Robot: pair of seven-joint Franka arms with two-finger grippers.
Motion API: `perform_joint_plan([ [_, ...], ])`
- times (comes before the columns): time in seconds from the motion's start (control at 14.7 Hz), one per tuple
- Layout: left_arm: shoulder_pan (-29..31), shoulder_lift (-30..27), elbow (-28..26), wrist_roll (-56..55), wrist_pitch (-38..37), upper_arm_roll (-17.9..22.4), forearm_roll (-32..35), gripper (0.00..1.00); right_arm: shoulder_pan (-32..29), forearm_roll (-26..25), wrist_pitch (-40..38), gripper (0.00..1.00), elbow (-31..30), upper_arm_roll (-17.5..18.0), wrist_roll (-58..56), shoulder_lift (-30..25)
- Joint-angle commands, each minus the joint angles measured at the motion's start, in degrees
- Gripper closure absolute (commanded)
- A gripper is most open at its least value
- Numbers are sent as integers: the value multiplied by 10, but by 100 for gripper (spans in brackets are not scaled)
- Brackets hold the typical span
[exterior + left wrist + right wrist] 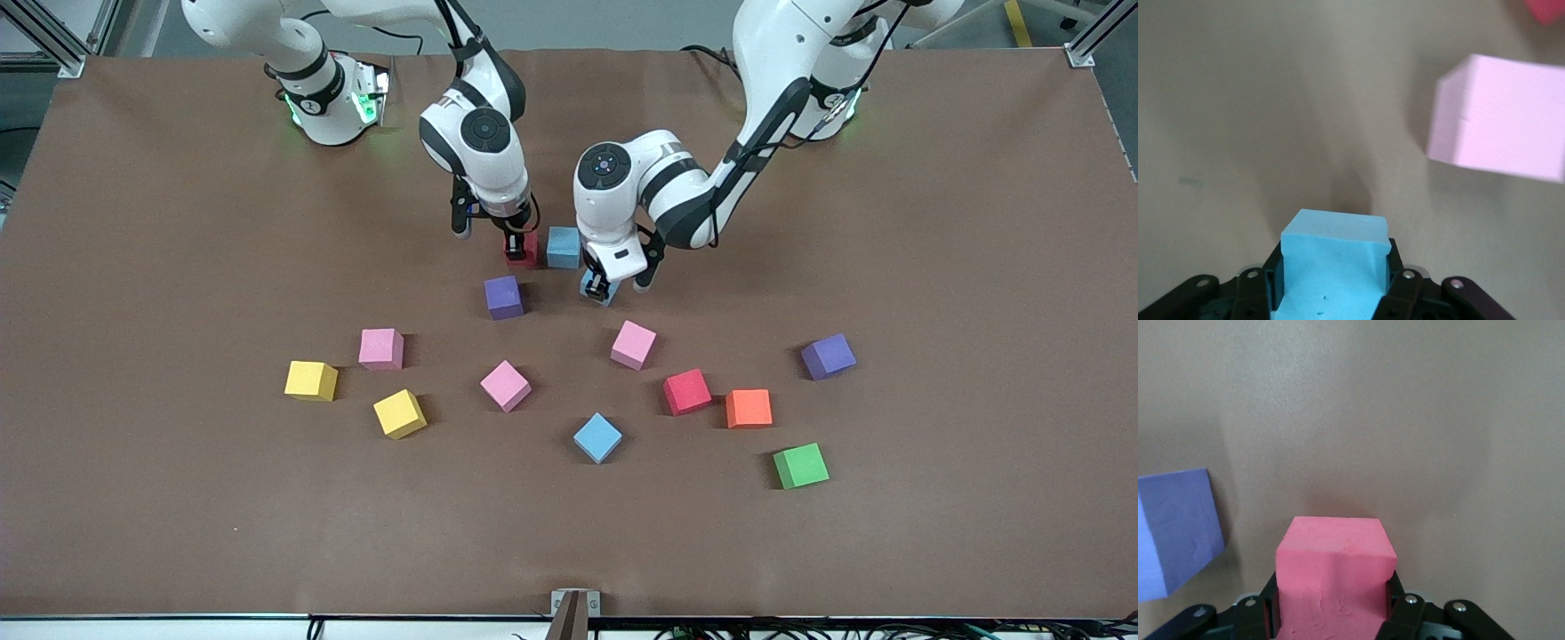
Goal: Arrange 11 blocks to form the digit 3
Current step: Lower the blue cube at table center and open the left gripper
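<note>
The right gripper (519,247) is clamped on a matte red foam cube (1335,577), close to a blue cube (563,246) at its 3 o'clock. The left gripper (601,289) is clamped on a square-edged blue cube (1333,267), with a pink cube (1501,119) near it on the brown table (178,498).

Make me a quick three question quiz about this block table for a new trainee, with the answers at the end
1. Multiple choice: What does the left gripper hold? A) a pink block B) a blue block C) nothing
2. True or false: The green cube lies nearer the front camera than the orange block.
3. Fill in: The right gripper is shut on a ___ block, set beside a blue block on the table.

Key: 1 B; 2 true; 3 red
</note>
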Motion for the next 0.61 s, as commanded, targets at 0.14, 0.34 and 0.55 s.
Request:
perform_joint_plan([
  [0.14, 4, -21, -34, -176, -1, -18, -8, 58, 31, 19, 14, 100, 38, 0, 29, 61],
  [0.34, 3, -30, -46, -255, -1, -28, -8, 58, 32, 19, 14, 100, 38, 0, 29, 61],
  [0.55, 4, -44, -68, -297, -1, -31, -8, 58, 32, 19, 14, 100, 38, 0, 29, 61],
])
